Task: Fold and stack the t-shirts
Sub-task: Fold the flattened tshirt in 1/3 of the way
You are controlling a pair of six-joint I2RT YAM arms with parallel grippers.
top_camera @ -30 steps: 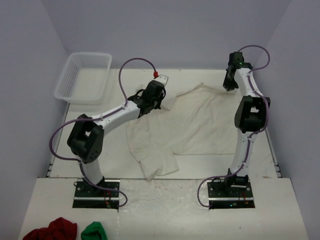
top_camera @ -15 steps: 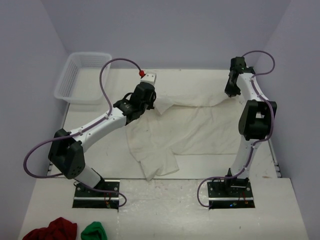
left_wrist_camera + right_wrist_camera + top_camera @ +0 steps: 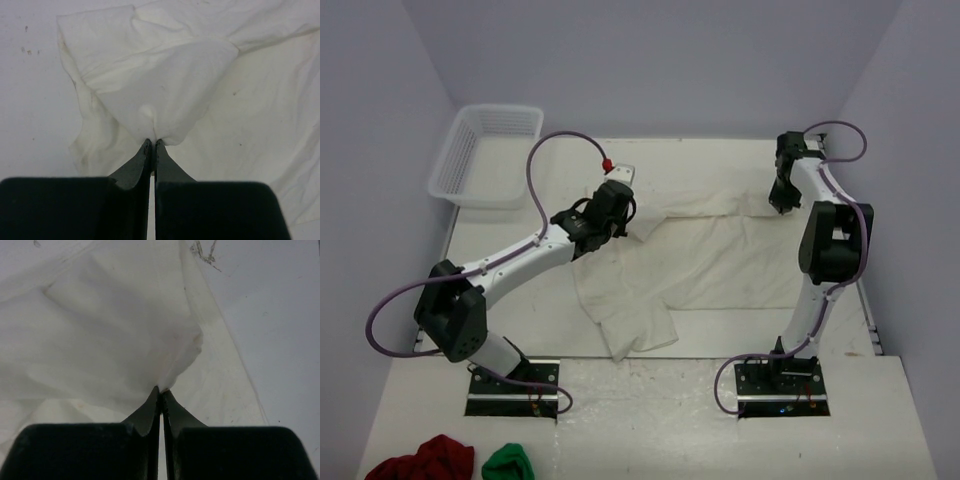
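Note:
One off-white t-shirt (image 3: 700, 255) lies spread across the middle of the table, its far edge stretched taut between both grippers. My left gripper (image 3: 625, 222) is shut on the shirt's far left corner; in the left wrist view the t-shirt (image 3: 165, 95) bunches into the tips of that left gripper (image 3: 153, 143). My right gripper (image 3: 782, 203) is shut on the far right corner, and the right wrist view has the t-shirt (image 3: 115, 335) pinched at the tips of the right gripper (image 3: 161, 391). A sleeve (image 3: 635, 330) trails toward the near edge.
A white plastic basket (image 3: 488, 155) stands at the far left corner. A dark red cloth bundle (image 3: 422, 460) and a small green cloth bundle (image 3: 508, 463) lie on the near shelf in front of the left arm's base. Purple walls close in both sides.
Both arms have carried the shirt's far edge toward the near side and pulled it straight. The left gripper then came a little further toward the near side; the right gripper lowered slightly.

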